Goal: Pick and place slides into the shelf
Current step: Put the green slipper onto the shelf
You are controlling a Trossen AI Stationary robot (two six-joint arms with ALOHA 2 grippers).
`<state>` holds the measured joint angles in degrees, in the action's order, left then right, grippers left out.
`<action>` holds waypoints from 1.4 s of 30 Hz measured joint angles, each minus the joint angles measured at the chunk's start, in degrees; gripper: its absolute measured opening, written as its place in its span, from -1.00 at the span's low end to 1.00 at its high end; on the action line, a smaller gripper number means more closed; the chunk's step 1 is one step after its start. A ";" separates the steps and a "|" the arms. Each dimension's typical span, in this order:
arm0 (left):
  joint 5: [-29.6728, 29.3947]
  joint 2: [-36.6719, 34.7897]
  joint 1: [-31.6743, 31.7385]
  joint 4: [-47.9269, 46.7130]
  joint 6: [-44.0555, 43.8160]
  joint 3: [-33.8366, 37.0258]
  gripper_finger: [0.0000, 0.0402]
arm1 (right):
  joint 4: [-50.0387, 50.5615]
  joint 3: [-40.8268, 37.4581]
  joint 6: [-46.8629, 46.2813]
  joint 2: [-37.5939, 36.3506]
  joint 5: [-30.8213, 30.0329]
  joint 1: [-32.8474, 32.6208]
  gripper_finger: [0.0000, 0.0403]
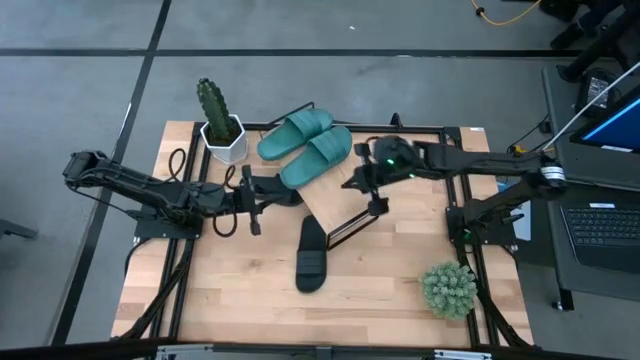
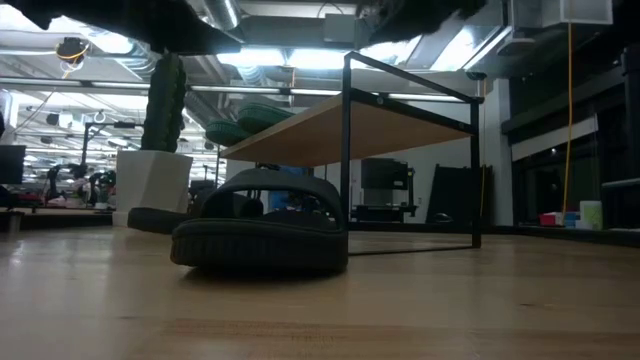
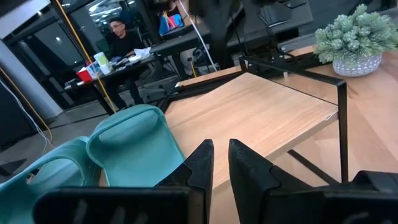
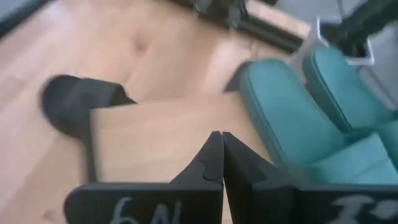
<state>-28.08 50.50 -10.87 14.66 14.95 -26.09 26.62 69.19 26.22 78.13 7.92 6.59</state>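
Slides: 2 teal slides [image 1: 305,147] crowd the shelf [image 1: 335,195]. Left gripper [image 3: 219,163] slightly parted, right gripper [image 4: 222,155] pressed shut, both empty; black slide [image 1: 311,255] may lack room.

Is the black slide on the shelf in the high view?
No: the black slide lies on the table in front of the shelf, which carries only the teal slides.

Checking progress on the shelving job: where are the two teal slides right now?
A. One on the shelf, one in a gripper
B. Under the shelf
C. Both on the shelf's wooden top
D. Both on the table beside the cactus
C: the teal slides lie side by side on the shelf, its slanted plank under them; neither gripper holds one.
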 joint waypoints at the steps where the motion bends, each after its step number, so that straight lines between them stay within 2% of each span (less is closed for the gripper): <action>1: 0.00 0.00 0.00 0.00 0.01 0.00 -0.78 | 0.74 0.92 0.00 1.49 -0.02 0.67 -0.99; 15: 0.04 0.02 0.00 -2.62 -1.13 0.00 -0.78 | 12.91 17.07 2.85 20.84 0.17 1.95 -0.99; 22: 0.07 0.04 0.00 -2.62 -1.10 0.00 -0.78 | 12.33 18.66 2.84 23.91 -3.71 2.86 -0.99; 42: 0.07 0.04 0.00 -2.56 -0.89 0.00 -0.78 | 9.25 18.73 2.67 24.85 -3.96 6.54 -0.99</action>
<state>-28.01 50.54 -10.87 12.10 14.06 -26.09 35.87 87.92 28.88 102.98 3.97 13.13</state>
